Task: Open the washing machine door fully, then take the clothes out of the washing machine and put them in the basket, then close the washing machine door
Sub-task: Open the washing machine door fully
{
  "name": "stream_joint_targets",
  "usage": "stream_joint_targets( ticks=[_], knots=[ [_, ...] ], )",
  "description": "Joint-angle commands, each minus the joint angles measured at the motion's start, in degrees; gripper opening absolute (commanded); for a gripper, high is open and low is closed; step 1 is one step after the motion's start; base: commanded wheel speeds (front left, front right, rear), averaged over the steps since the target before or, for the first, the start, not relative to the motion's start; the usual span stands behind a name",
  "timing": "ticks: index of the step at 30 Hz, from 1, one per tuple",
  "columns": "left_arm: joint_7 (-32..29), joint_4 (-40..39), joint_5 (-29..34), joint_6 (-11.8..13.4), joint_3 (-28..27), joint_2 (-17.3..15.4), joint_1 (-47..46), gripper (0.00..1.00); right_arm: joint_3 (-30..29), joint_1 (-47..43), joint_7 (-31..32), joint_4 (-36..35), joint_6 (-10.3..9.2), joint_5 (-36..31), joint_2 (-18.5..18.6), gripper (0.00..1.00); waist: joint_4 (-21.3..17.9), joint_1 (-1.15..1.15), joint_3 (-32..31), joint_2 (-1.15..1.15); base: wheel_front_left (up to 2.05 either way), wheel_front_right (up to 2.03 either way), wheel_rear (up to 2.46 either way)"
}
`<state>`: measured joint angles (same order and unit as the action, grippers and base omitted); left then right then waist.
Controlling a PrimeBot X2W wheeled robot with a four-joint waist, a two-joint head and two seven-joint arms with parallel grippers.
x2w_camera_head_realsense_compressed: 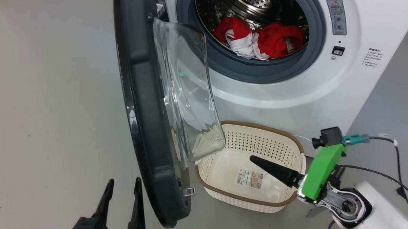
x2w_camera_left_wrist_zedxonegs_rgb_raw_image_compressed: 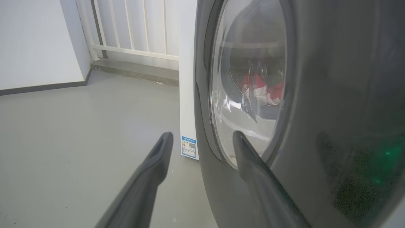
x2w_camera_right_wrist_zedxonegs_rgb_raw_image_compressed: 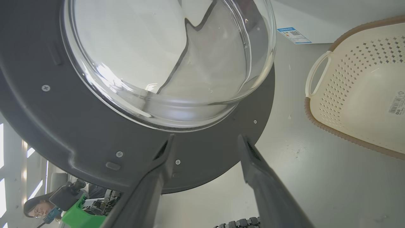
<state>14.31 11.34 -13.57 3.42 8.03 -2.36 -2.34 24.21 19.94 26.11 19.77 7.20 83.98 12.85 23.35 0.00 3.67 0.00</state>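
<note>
The washing machine (x2w_camera_head_realsense_compressed: 291, 101) stands with its door (x2w_camera_head_realsense_compressed: 146, 113) swung out towards me, edge-on, the glass bowl facing right. Red and white clothes (x2w_camera_head_realsense_compressed: 276, 39) lie in the steel drum. The cream basket (x2w_camera_head_realsense_compressed: 252, 143) sits on the floor below the opening, holding nothing but its label. My right gripper (x2w_camera_head_realsense_compressed: 260, 161) hovers over the basket, turned sideways, fingers pointing left at the door's inner face (x2w_camera_right_wrist_zedxonegs_rgb_raw_image_compressed: 38, 110); it (x2w_camera_right_wrist_zedxonegs_rgb_raw_image_compressed: 206, 139) is open and empty. My left gripper (x2w_camera_head_realsense_compressed: 124, 180) is open at the lower left, just outside the door's glossy front (x2w_camera_left_wrist_zedxonegs_rgb_raw_image_compressed: 332, 95), one finger (x2w_camera_left_wrist_zedxonegs_rgb_raw_image_compressed: 253, 164) close against it.
Dark cables (x2w_camera_head_realsense_compressed: 389, 179) trail over the floor at the right, beside my right arm. Bare grey floor spreads left of the door. A white railing (x2w_camera_left_wrist_zedxonegs_rgb_raw_image_compressed: 136, 28) and a wall stand behind the machine. A person (x2w_camera_right_wrist_zedxonegs_rgb_raw_image_compressed: 31, 209) shows low in the right wrist view, past the door.
</note>
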Motion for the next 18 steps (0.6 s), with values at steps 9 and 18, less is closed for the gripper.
stream_joint_targets(
  ticks=[9, 18],
  knots=[
    [0.69, -0.97, 0.82, -0.67, -2.51, -0.52, -0.11, 1.0, 2.52, -3.78, -10.29, 0.34, 0.29, -2.81, 5.0, 1.0, 0.06, 0.0, -0.53, 0.0, 0.0, 0.0, 0.0],
    [0.69, -0.88, 0.75, -0.6, -2.93, -0.52, 0.3, 1.0, 9.64, -4.27, -23.21, 2.29, 0.29, -8.63, 9.21, 1.0, -0.53, 0.0, -0.72, 0.0, 0.0, 0.0, 0.0]
  ],
)
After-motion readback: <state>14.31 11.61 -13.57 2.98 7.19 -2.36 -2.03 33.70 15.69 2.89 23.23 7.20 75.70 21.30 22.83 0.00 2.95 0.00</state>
